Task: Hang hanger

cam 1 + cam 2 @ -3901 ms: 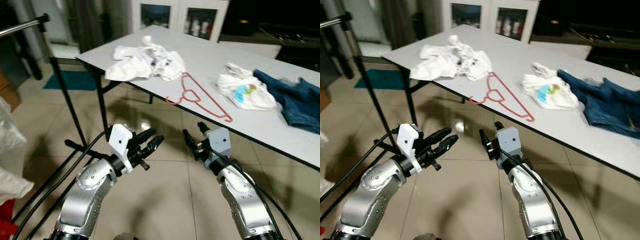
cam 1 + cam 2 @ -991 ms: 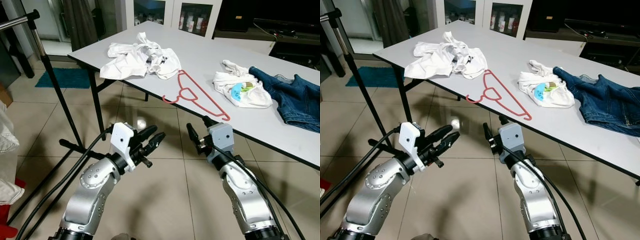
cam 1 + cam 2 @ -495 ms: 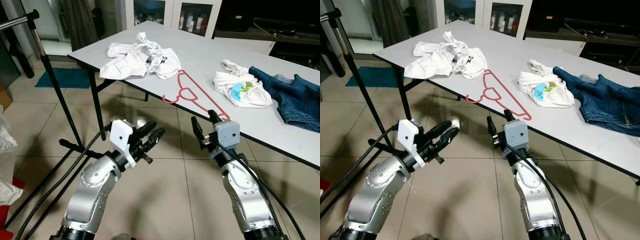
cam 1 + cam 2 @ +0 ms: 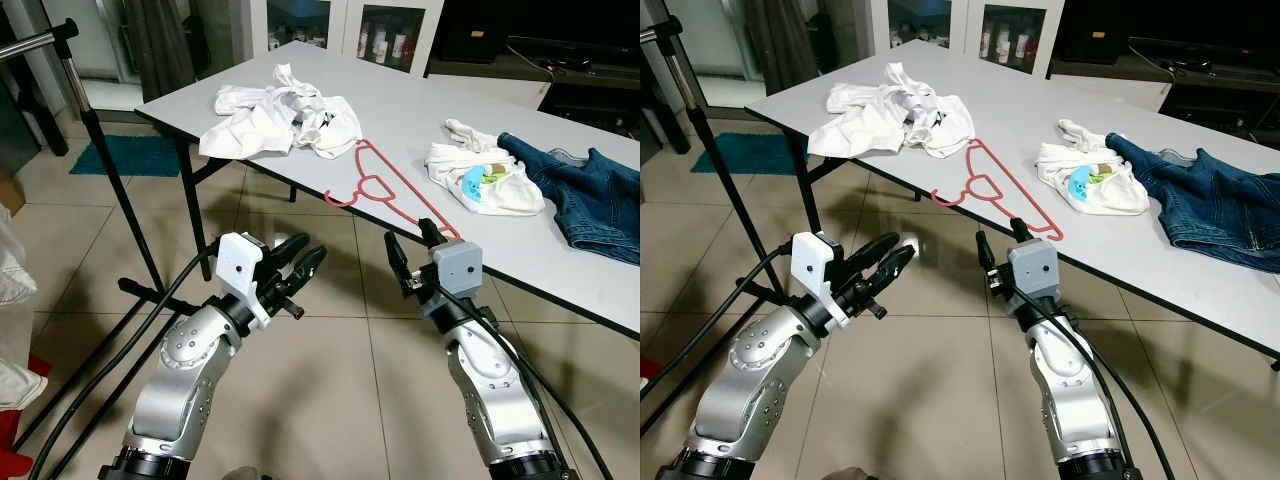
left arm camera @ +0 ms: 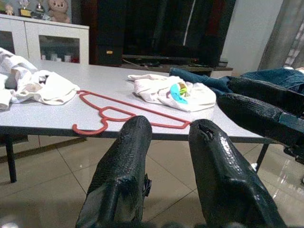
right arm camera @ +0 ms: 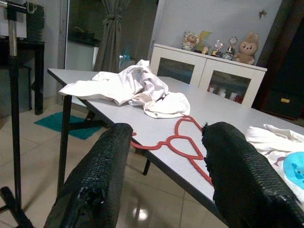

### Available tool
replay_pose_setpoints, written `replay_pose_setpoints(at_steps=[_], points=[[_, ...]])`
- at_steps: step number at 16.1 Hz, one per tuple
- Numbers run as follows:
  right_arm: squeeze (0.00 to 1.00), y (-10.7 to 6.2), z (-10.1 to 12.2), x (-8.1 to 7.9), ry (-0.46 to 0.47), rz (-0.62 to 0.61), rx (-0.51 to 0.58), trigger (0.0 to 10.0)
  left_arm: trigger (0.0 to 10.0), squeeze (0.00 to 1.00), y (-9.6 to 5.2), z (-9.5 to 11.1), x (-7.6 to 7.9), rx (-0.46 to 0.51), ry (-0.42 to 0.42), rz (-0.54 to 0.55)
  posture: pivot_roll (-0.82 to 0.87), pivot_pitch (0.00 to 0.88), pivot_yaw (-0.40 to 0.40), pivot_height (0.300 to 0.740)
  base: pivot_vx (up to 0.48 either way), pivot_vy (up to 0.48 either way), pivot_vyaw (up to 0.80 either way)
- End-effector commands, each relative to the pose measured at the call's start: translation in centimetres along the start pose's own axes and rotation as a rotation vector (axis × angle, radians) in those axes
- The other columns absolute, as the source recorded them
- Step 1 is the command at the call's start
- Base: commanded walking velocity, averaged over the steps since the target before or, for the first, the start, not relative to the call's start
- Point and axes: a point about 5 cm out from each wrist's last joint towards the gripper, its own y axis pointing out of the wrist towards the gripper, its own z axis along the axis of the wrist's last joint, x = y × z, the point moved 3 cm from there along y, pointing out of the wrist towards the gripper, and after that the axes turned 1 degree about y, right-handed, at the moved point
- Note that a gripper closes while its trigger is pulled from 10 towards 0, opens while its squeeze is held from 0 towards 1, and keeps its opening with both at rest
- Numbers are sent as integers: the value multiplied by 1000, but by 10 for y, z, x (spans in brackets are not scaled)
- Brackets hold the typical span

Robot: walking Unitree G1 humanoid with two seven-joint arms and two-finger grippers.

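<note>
A red wire hanger (image 4: pixel 392 190) lies flat on the grey table (image 4: pixel 410 105), its hook at the table's near edge. Both my grippers hover over the tiled floor just short of that edge. My right gripper (image 4: pixel 408 236) stands open below and in front of the hanger's near end, fingers wide apart; its wrist view looks between them at the hanger (image 6: pixel 183 140). My left gripper (image 4: pixel 306 258) is lower and further left, open with a narrow gap and holding nothing. Beyond its fingers, in the left wrist view, lies the hanger (image 5: pixel 127 112).
A clothes rack with a metal rail (image 4: pixel 40 40) and black upright (image 4: pixel 112 165) stands at the left, its feet on the floor. On the table lie a white shirt pile (image 4: pixel 280 110), a white printed garment (image 4: pixel 482 180) and jeans (image 4: pixel 590 195). White cloth (image 4: pixel 15 300) hangs at the left edge.
The camera view of the table has shifted only slightly since the oldest frames. In the last second both grippers have risen a little toward the table edge, the right one closer under the hanger's near end.
</note>
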Motion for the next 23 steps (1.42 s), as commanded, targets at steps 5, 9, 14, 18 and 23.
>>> replay_pose_setpoints(at_steps=[5, 9, 14, 18, 23], points=[[0, -9, -7, 6, -29, 98, -39, 10000, 10000, 0, 3, -2, 3, -17, 32, -28, 89, 7, -42, 723, 0, 0, 0], [0, -16, -8, 19, -58, 115, -56, 10000, 10000, 0, 2, -6, 8, -42, 68, -81, 82, 5, -37, 723, 0, 0, 0], [0, -12, -7, 13, -43, 107, -45, 10000, 10000, 0, 4, -6, 7, -45, 73, -86, 83, 5, -34, 723, 0, 0, 0], [0, -10, -6, 9, -32, 110, -37, 10000, 10000, 0, 5, -6, 6, -45, 73, -81, 85, 6, -34, 723, 0, 0, 0], [0, -7, -5, 7, -29, 111, -33, 10000, 10000, 0, 5, -6, 6, -38, 69, -72, 89, 4, -40, 723, 0, 0, 0]])
